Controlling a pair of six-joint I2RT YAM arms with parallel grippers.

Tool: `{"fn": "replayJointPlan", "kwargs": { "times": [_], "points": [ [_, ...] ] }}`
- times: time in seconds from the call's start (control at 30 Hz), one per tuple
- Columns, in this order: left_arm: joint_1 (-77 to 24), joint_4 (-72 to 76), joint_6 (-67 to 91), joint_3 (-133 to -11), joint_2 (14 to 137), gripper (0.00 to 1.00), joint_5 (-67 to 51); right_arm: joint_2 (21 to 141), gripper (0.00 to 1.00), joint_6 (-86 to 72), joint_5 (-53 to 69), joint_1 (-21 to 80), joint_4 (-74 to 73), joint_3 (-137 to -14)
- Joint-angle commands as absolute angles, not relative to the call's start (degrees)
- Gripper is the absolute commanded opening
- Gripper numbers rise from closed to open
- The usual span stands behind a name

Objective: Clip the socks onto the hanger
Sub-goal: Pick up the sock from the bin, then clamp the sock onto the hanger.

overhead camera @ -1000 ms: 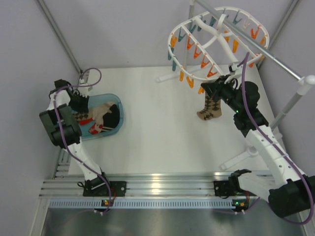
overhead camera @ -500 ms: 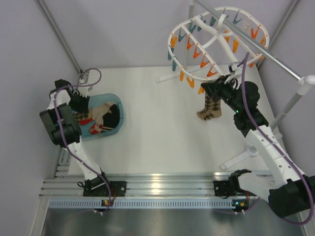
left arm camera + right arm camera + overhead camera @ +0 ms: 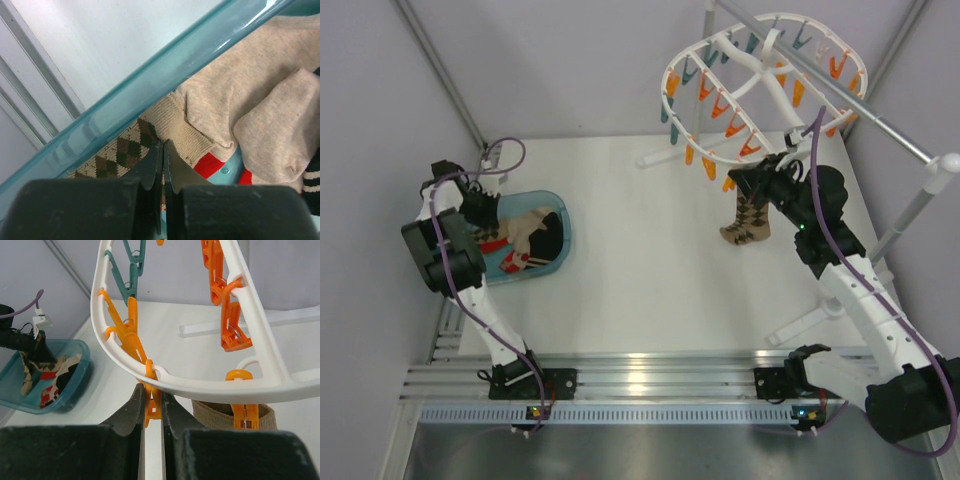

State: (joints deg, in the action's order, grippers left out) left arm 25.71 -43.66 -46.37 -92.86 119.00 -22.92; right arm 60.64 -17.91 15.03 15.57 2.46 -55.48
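One argyle sock (image 3: 748,220) hangs by its cuff (image 3: 215,412) from an orange clip (image 3: 245,415) on the white oval hanger (image 3: 672,85). My right gripper (image 3: 752,180) sits just under the hanger's rim (image 3: 210,385), shut on a neighbouring orange clip (image 3: 152,407). My left gripper (image 3: 490,225) is down in the teal basin (image 3: 555,205). Its jaws (image 3: 163,145) are shut, tips resting at the ribbed cuff of a second argyle sock (image 3: 120,152); no fabric shows between them.
The basin also holds beige socks (image 3: 240,100) and a red item (image 3: 207,167). A grey rod stand (image 3: 880,115) carries the hanger, with a white post (image 3: 920,200) at the right and white feet (image 3: 665,157) on the table. Grey walls close in both sides.
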Motion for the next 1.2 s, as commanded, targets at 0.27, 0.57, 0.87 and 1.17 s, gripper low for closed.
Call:
{"fn": "replayJointPlan", "kwargs": {
  "times": [0.27, 0.57, 0.87, 1.17],
  "points": [
    [26.4, -50.9, -44.1, -97.7, 108.3, 0.00, -26.9, 60.0, 0.00, -17.4, 14.9, 15.3, 2.9, -55.8],
    [26.1, -49.6, -37.5, -98.5, 99.5, 0.00, -44.5, 60.2, 0.00, -17.3, 15.5, 15.3, 3.7, -55.9],
    [13.6, -30.6, -11.5, -97.0, 88.5, 0.00, -55.8, 60.1, 0.00, -17.8, 17.4, 15.3, 4.8, -56.3],
    [-6.8, -3.3, 10.0, -89.0, 82.0, 0.00, -52.2, 60.0, 0.00, -19.7, 17.4, 15.1, 7.0, -57.0]
  ]
}}
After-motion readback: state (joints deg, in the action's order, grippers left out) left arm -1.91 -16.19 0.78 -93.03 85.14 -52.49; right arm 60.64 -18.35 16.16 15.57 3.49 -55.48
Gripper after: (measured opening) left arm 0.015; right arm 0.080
